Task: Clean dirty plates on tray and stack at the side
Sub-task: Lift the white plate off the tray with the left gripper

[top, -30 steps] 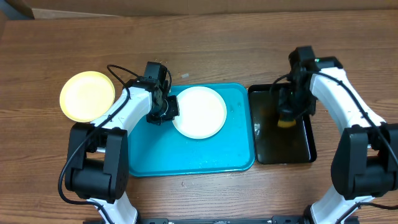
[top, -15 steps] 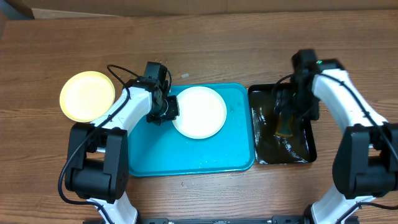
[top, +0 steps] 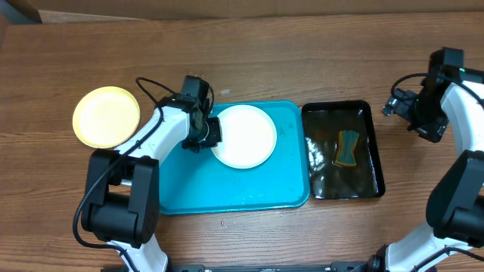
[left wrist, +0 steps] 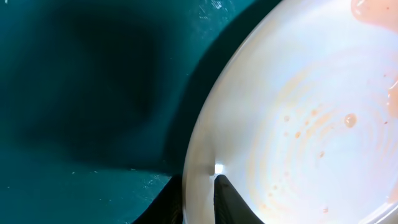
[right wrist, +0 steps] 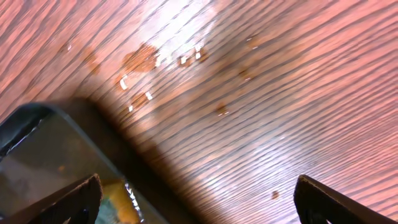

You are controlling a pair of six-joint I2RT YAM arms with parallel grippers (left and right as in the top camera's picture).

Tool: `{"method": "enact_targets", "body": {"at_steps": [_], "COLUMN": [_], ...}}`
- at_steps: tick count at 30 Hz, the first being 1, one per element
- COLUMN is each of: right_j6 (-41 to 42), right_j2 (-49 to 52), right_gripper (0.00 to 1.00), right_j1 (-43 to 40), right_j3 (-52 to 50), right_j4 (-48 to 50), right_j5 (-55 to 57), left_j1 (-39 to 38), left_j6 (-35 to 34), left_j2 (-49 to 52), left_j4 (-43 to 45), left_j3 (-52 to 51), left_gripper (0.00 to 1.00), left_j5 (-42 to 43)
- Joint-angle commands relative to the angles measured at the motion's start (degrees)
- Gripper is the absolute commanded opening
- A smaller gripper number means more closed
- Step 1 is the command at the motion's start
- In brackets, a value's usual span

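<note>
Left arm reaches from the near edge toward counter middle, wrist turned right. Left gripper (top: 207, 136) is astride the rim of the white plate (top: 243, 136), fingers (left wrist: 225, 198) closing on it. Right arm is folded by the right edge. Right gripper (top: 395, 107) points down, jaws spread wide.

A brown wooden table (top: 302, 45) with long horizontal grain fills nearly the whole overhead view. Along the top edge runs a pale tan strip (top: 227, 6), possibly cardboard, with a dark patch (top: 15, 9) in the upper left corner. The right wrist view shows small wet-looking spots (right wrist: 143, 59) and bright glare (right wrist: 186, 18) on the wood.
</note>
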Motion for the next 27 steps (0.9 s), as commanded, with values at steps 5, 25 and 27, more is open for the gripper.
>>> {"method": "enact_targets", "body": {"at_steps": [5, 25, 27], "right_j6": [1.5, 1.5, 1.5], "right_j2": [-0.7, -0.7, -0.7], "right_gripper": [1.0, 1.0, 1.0], "right_j1": [-0.6, -0.6, -0.6], "right_j3": [0.9, 0.9, 0.9], "right_j4": [2.3, 3.5, 3.5], "right_j5": [-1.8, -1.8, -1.8], "left_j1": [-2.1, -1.4, -1.4], "left_j6": [0.9, 2.0, 2.2], "left_j2": [0.7, 0.1, 0.1], "left_j4": [1.7, -5.6, -7.6], "left_j3": [-1.9, 5.3, 7.8], "left_gripper": [0.16, 0.04, 0.04], "left_j5": [-3.2, -5.3, -5.3]}}
